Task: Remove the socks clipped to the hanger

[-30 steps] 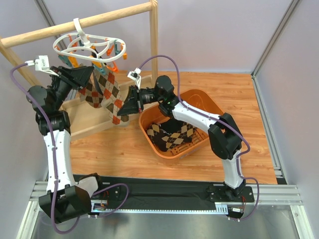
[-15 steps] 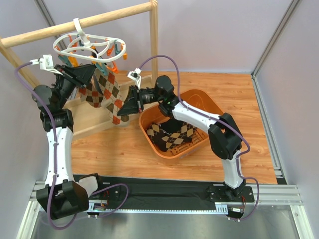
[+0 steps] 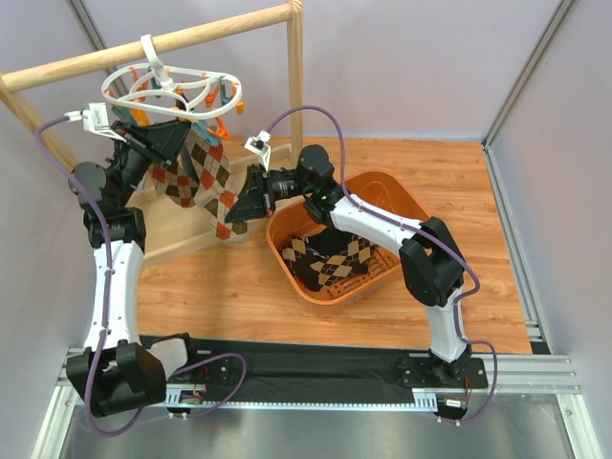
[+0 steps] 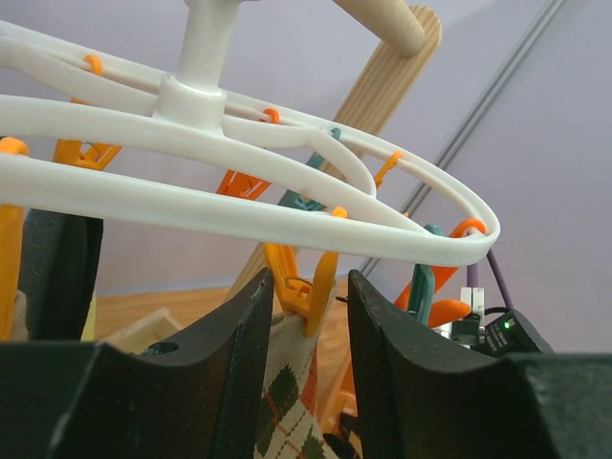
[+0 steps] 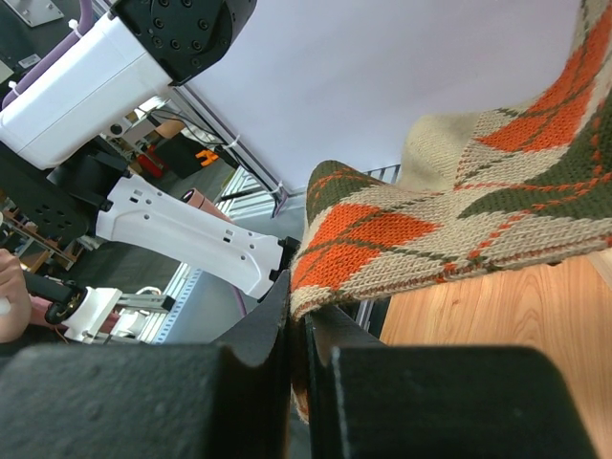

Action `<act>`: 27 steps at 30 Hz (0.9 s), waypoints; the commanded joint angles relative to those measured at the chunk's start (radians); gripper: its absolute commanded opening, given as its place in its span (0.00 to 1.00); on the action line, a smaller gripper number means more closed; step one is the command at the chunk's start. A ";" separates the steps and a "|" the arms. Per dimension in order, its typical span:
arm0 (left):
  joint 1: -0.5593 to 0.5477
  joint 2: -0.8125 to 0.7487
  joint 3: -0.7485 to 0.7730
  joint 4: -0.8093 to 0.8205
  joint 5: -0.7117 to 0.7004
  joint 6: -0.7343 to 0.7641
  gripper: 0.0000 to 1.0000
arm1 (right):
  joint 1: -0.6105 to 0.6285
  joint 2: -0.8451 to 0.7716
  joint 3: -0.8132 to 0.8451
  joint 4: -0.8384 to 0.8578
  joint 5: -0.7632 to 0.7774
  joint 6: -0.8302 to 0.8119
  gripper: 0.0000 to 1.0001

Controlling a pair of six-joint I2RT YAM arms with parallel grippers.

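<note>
Left hand (image 4: 308,378) narrowly parted astride orange clip (image 4: 304,287) on hanger (image 4: 239,143). Right hand (image 5: 298,335) pinching argyle sock (image 5: 430,229), counter (image 3: 239,287) far-left corner.

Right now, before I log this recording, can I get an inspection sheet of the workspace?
Surface: wooden tabletop, black mat at the near edge.
Job's things: white hanger hooked on the wooden rail; argyle sock hangs from an orange clip; argyle socks lie in the orange basket.
Clutter: nothing seen.
Hands: left hand open, straddling that clip; right hand shut on the hanging sock's lower end.
Cables: purple cable loops over each arm.
Surroundings: plain walls.
</note>
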 commanded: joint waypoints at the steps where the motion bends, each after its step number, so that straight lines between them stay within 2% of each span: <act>1: -0.014 0.013 0.009 0.085 -0.011 0.001 0.44 | -0.001 -0.034 0.012 0.005 -0.008 0.015 0.05; 16: -0.017 0.046 -0.018 0.193 0.013 -0.038 0.52 | 0.008 -0.017 0.032 0.018 -0.031 0.031 0.05; 27: -0.017 0.073 -0.001 0.217 0.030 -0.045 0.50 | 0.009 -0.026 0.028 0.015 -0.038 0.031 0.05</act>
